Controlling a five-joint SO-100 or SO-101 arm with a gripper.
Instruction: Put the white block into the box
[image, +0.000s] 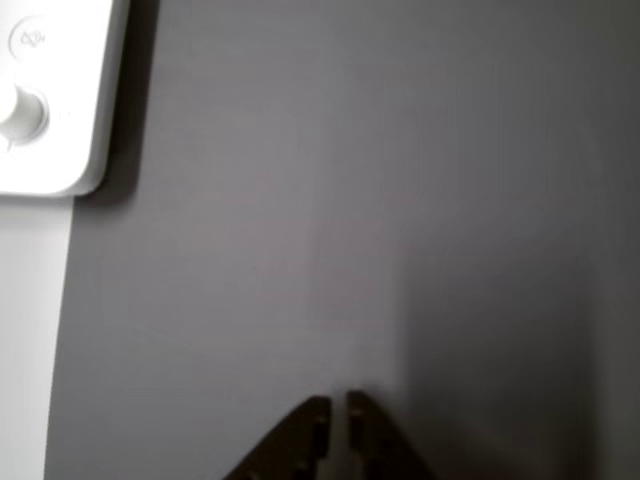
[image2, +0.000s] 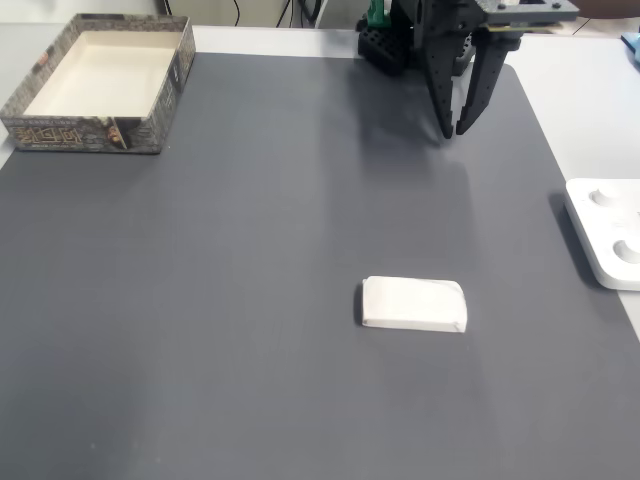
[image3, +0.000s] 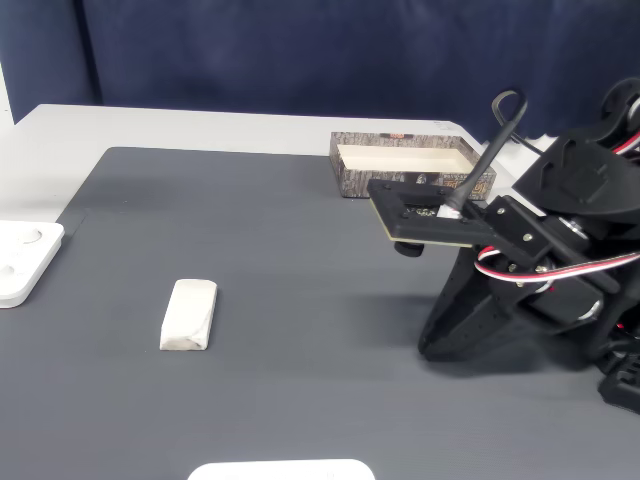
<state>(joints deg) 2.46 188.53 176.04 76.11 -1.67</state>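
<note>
In a fixed view, reading left to right: the box (image2: 98, 90) sits at the far left corner of the dark grey mat (image2: 250, 300), its cream floor bare and its speckled rim intact; the white block (image2: 414, 304) lies flat near the middle of the mat, long side running across the view, well apart from the box; the gripper (image2: 452, 133) hangs above the far right part of the mat, fingertips pointing down, apart from the block and not touching the surface; the white flat device (image2: 605, 232) rests at the right edge, partly off the mat.

Gripper state: the fingers stand with only a narrow gap between their tips, holding nothing; the other view confirms this, showing the two dark tips (image: 338, 420) nearly together over bare mat, with the white device (image: 55, 95) at top left.

Handling assessment: the block appears rigid and light, with rounded edges and a matt, slightly smudged surface; slip is judged unlikely under moderate pressure; breakage appears improbable. Recommended hold: span the short dimension at mid-length, pads on the two long flanks, so the block hangs level; a hold near one end would probably let it pivot. The fingers must spread wider before descent.

In another fixed view the block (image3: 188, 314) lies at left; the box (image3: 412, 165) stands beyond the arm.
</note>
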